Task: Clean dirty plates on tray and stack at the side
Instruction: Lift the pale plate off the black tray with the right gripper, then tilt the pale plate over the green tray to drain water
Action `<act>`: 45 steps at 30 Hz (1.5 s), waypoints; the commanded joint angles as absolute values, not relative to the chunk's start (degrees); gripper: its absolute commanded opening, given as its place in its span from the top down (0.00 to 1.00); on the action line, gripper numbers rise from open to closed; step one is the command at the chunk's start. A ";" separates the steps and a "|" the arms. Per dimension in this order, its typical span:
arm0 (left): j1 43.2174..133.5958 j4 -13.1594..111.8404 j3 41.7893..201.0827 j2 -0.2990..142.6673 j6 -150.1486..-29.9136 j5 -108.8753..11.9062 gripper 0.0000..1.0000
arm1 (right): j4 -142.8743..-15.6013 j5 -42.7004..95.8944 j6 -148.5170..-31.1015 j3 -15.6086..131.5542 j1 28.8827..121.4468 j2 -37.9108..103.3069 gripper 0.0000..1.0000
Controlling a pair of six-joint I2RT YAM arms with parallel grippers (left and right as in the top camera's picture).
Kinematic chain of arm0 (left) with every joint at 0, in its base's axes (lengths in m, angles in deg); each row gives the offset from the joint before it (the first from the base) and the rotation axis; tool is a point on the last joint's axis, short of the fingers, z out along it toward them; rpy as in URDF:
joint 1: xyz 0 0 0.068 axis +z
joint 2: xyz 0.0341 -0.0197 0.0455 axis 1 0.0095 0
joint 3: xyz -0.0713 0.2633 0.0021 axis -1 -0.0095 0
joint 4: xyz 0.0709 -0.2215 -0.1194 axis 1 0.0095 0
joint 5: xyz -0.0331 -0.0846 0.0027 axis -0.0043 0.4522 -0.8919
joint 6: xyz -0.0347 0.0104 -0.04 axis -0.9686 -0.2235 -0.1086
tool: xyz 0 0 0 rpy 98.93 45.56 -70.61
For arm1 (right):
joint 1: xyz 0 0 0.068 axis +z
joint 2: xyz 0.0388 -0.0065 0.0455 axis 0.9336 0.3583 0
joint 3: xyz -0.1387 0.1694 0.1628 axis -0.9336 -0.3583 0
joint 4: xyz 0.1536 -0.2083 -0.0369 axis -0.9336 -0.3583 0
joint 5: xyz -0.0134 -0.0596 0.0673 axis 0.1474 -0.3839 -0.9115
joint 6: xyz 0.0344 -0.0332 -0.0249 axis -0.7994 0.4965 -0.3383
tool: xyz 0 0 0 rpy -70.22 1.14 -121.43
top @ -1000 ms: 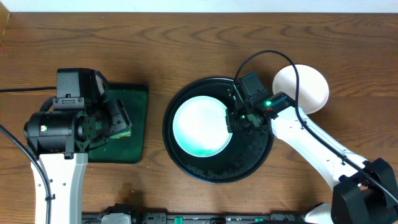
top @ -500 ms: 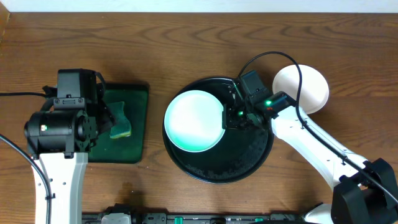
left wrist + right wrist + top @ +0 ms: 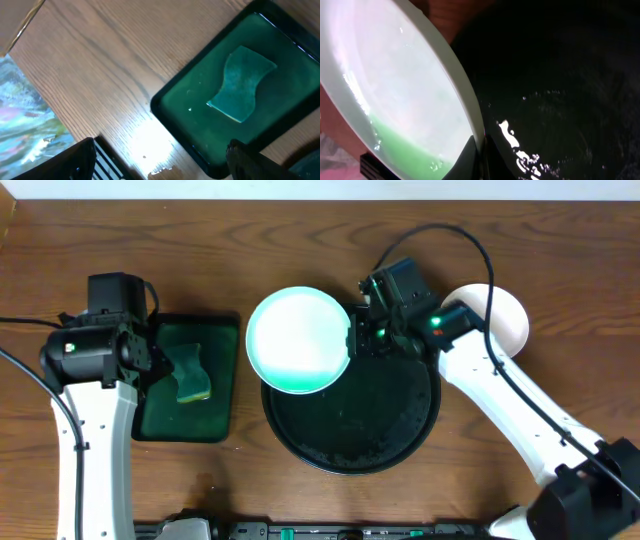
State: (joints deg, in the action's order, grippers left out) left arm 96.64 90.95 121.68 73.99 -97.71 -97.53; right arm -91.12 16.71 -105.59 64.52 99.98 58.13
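Overhead, plate point(image 3: 297, 340) face-up, right hand point(image 3: 352, 342) pinching rim

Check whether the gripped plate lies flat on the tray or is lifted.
Lifted and tipped: the right gripper pinches the plate by its rim, and it slants above the tray in the wrist view.

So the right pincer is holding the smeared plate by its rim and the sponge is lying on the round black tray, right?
Not quite. The sponge lies in the small rectangular green tray, not on the round black tray, as the overhead view shows. The right pincer does hold the smeared plate by its rim.
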 commanded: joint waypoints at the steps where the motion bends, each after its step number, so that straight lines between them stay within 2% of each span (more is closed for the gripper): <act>1: 98.60 90.97 122.03 73.58 -99.18 -97.73 0.16 | -93.61 16.79 -102.27 69.76 100.46 63.94 0.99; 12: 107.96 90.51 122.03 73.64 -99.79 -95.65 0.16 | -103.55 16.77 -98.27 92.34 103.11 79.46 0.99; 21: 113.84 90.57 122.03 73.64 -99.77 -91.70 0.16 | -104.27 16.77 -97.18 105.04 107.20 87.07 0.99; 33: 114.93 91.97 122.03 73.64 -99.75 -90.21 0.16 | -100.58 17.25 -97.09 111.36 113.67 94.52 0.99; 45: 114.93 92.69 122.03 73.64 -99.48 -87.35 0.16 | -90.53 20.82 -98.60 111.93 118.15 96.14 0.99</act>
State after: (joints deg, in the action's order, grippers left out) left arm 114.56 92.30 121.68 74.01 -99.03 -88.55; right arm -91.86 18.85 -97.90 110.05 116.84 95.64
